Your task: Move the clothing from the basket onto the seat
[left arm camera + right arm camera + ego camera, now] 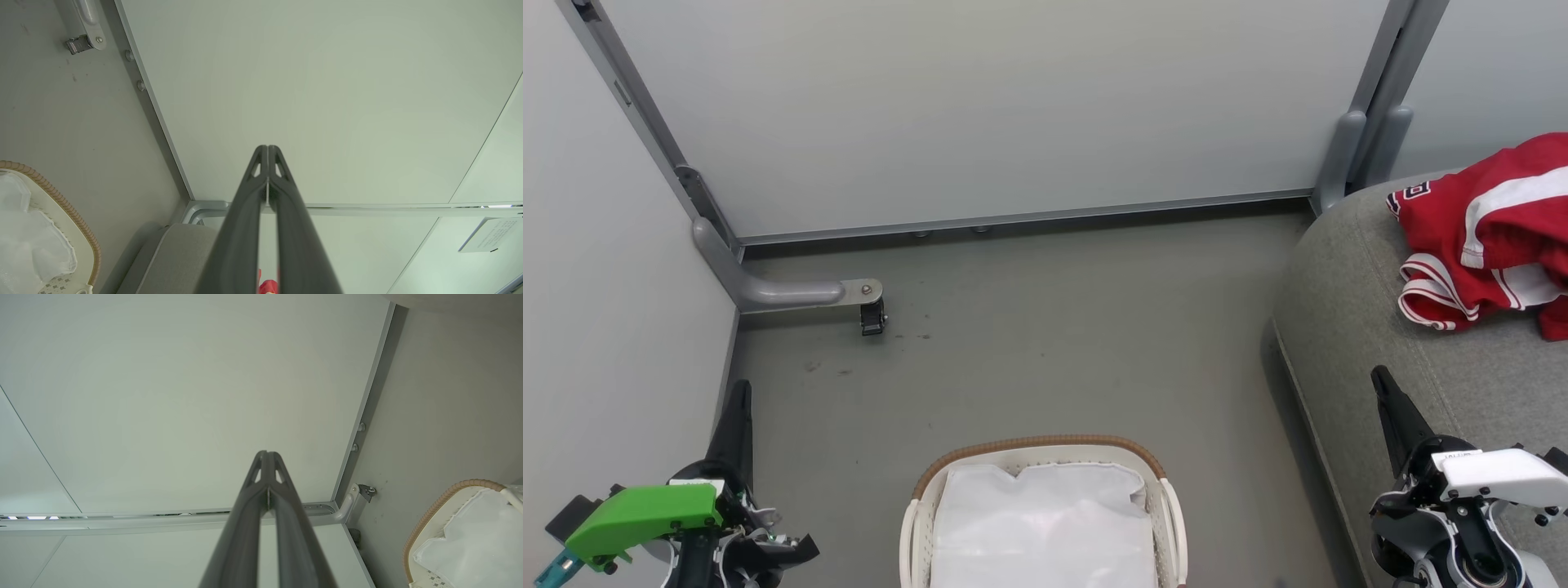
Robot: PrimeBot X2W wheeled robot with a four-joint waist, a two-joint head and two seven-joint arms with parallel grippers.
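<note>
Red shiny clothing (1494, 229), white trim: lies bunched on grey seat (1347, 310), far R of head view, well apart from basket (1045, 443).

Basket: on floor (1054, 327), bottom centre. We see white liner cloth (1045, 523) inside, no red. Near end is cut off by frame, so we can't confirm it's empty.

L tool (740, 400), R tool (1387, 396): both low, fingers (241, 228) together, nothing held.

Judgement: job looks done or nearly so. To finish well we'd check basket's near end, leave liner alone, and keep both arms clear of seat.

Views:
- Head gives us clothing-on-seat layout.
- Wrist views give us fingertips meeting, plus basket rim from the side.
- L wrist adds seat corner w/ a red sliver low between fingers, prob. clothing beyond.
</note>
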